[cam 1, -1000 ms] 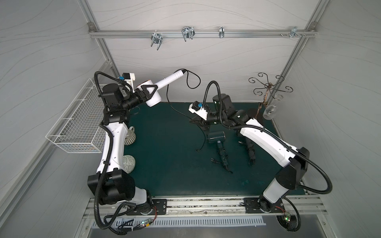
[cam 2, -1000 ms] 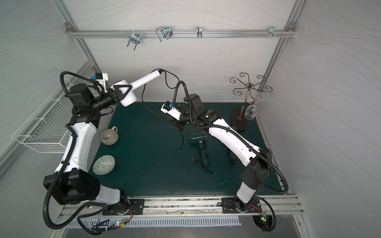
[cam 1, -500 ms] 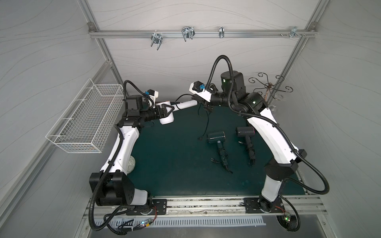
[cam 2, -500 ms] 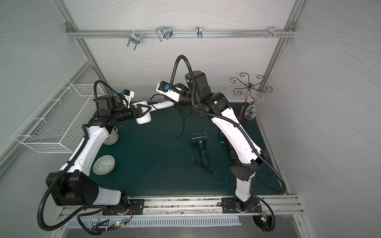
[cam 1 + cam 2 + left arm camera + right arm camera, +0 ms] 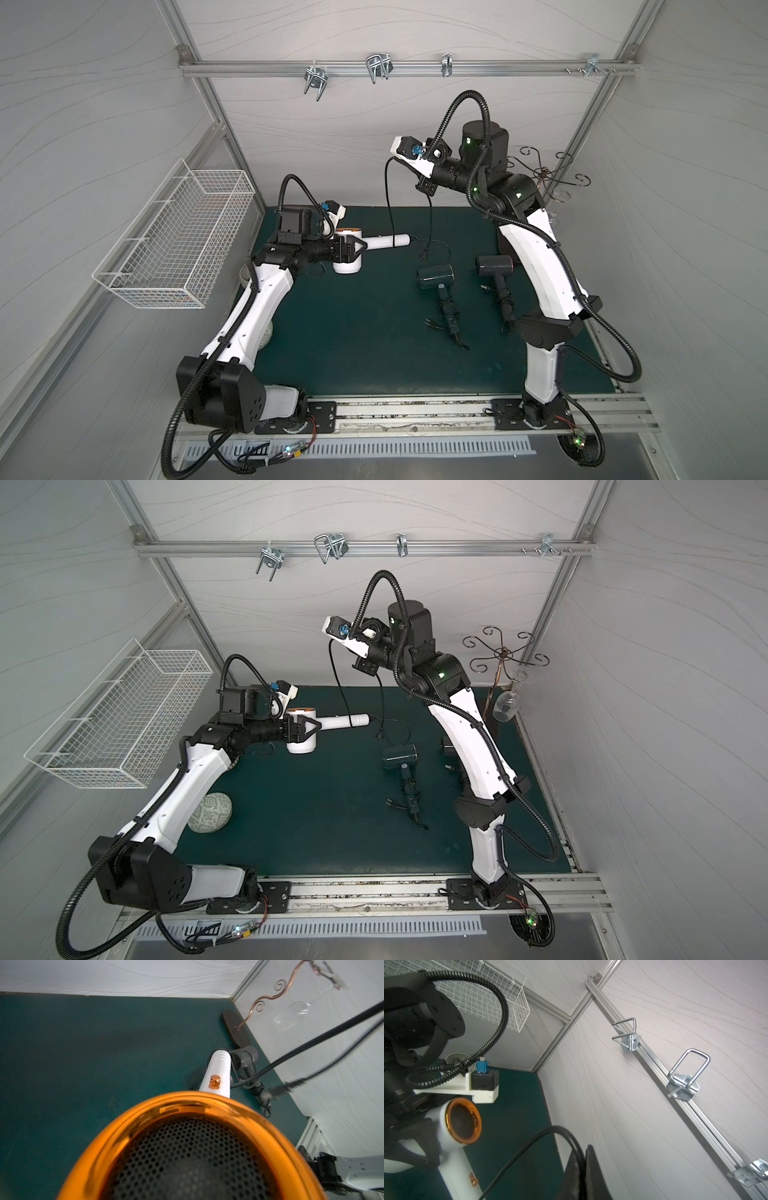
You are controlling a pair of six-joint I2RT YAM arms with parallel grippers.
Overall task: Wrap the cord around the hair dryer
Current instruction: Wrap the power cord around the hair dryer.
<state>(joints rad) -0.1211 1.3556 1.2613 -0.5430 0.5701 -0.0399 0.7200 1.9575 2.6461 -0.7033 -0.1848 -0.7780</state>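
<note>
A white hair dryer (image 5: pixel 347 266) with an orange ring hangs above the green mat (image 5: pixel 353 332), its handle (image 5: pixel 340 722) pointing right. My left gripper (image 5: pixel 353 249) is shut on its barrel; in the left wrist view the dryer's orange-ringed grille (image 5: pixel 187 1103) hides the jaws. The black cord (image 5: pixel 386 199) rises from the handle end to my right gripper (image 5: pixel 422 187), held high near the back wall and shut on it. From there the cord hangs down, its plug (image 5: pixel 424 254) just above the mat. The right wrist view has the cord (image 5: pixel 529 1147) pinched in that gripper (image 5: pixel 584 1149).
Two dark grey hair dryers (image 5: pixel 434 277) (image 5: pixel 494 266) lie on the mat at the right, cords coiled at their handles. A white wire basket (image 5: pixel 178 245) hangs on the left wall. A scrolled metal stand (image 5: pixel 500 658) holds a wine glass (image 5: pixel 505 708) back right. A patterned bowl (image 5: pixel 210 812) sits under the left arm.
The left arm swung the white dryer from the back left corner forward and down, handle now pointing right. The right arm rose from near the mat, lifting the cord high.
</note>
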